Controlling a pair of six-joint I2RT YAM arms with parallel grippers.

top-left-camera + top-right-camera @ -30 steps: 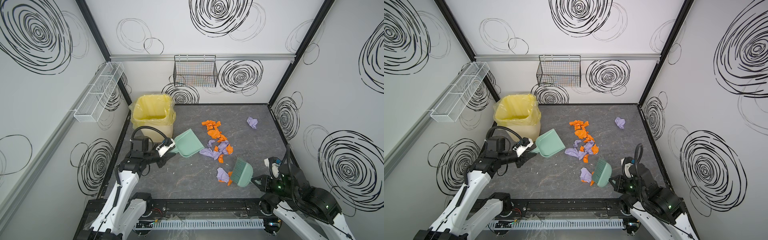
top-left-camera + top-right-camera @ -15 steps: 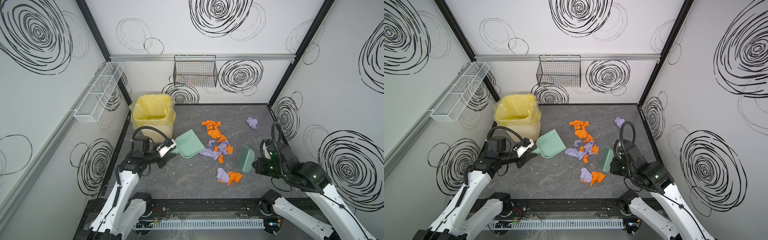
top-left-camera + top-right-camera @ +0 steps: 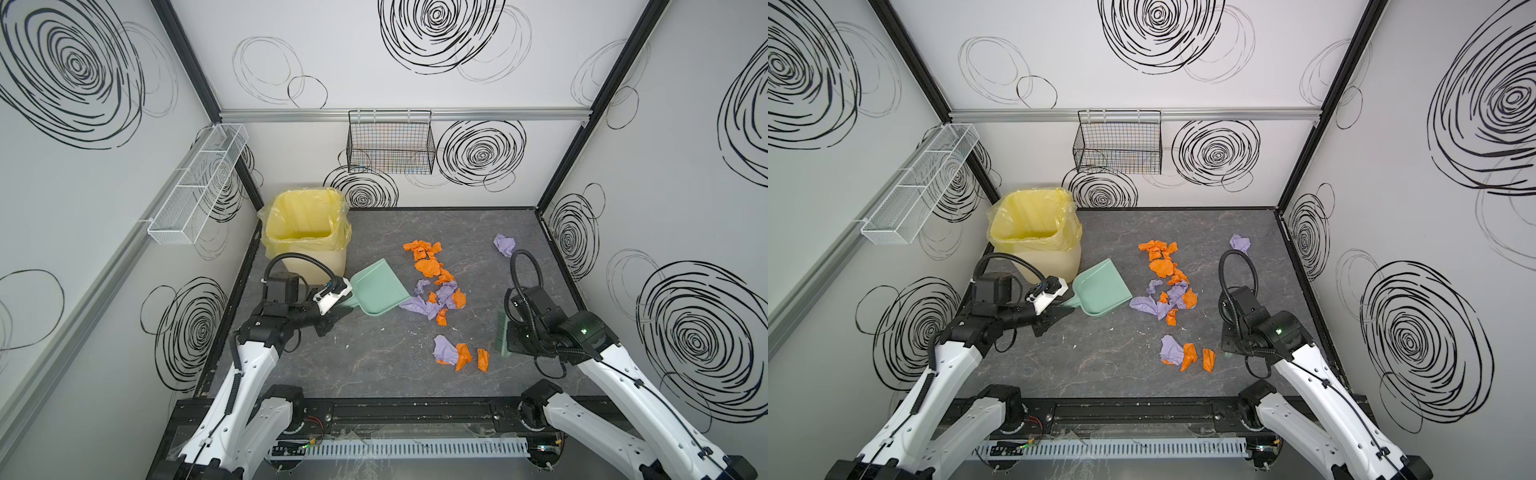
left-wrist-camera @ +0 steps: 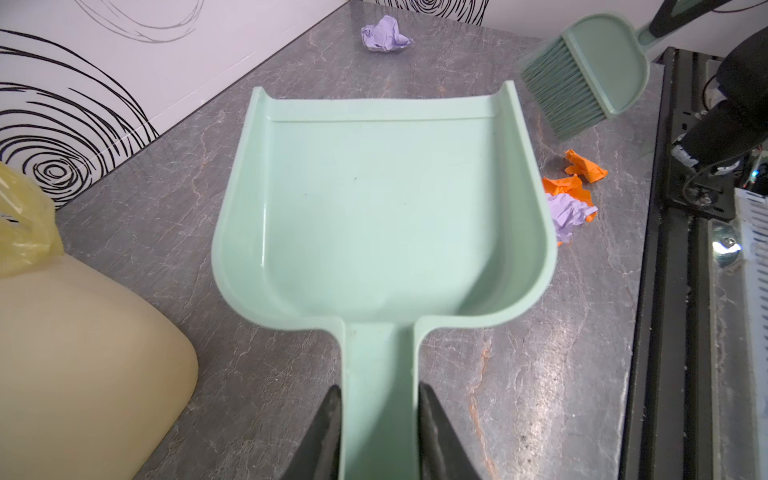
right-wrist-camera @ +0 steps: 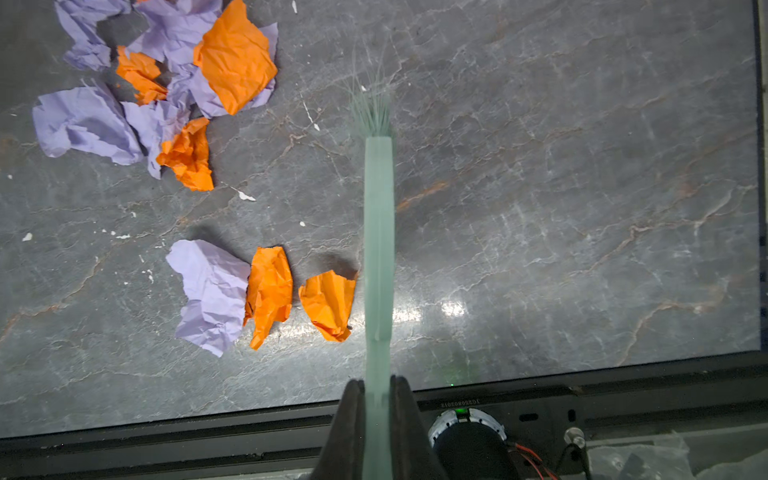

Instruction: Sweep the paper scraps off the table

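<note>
right wrist view: my right hand [image 5: 378, 386] is clamped tight on the brush [image 5: 379, 228] handle, brush edge-on, bristles pointing away from me.

what changed in the last sec: the brush was sitting against the trio of scraps [image 5: 270, 291] (1 lilac, 2 orange). i pulled it off them and swung it up beside the main pile. now it's back down on the side of the trio away from the dustpan [image 4: 374, 199], w/ the nearest orange bit just beside the handle. can't tell if the bristles touch the tabletop [image 3: 374, 361]. the trio got spread out a bit, but it's no nearer the dustpan than before.

left hand [image 4: 379, 395] hasn't budged. it's clamped on the dustpan handle, pan tilted and held up off the tabletop, empty, mouth facing the mess.

paper scraps [image 3: 440, 291]: the main pile sits right off the dustpan's lip, w/ a lilac piece just beside its corner in both top views. the trio is well apart from the dustpan. a lone lilac wad [image 3: 504, 244] lies farthest from it.

meaning, imo: nothing's in the pan yet, so the job's barely begun. the brush is now behind the trio w/ the dustpan opposite, so i'm set for a push stroke twd it. risk: light wads could skip round the brush.
</note>
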